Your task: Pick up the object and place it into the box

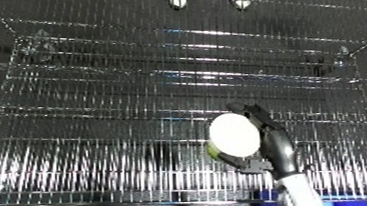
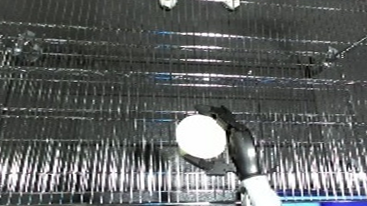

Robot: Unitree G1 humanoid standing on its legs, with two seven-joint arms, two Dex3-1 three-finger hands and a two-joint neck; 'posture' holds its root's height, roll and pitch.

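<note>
White oval object [image 1: 234,134] (greenish underside) clasped in right hand [image 1: 273,142], held over wire bin [image 1: 91,95], above its near wall. Judged: carry further toward bin's middle, lower, then uncurl fingers. Left hand unseen.

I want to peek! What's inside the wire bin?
The right hand holds a white round object over the bin. Through the wires nothing else shows; the spot behind the hand is covered.
</note>
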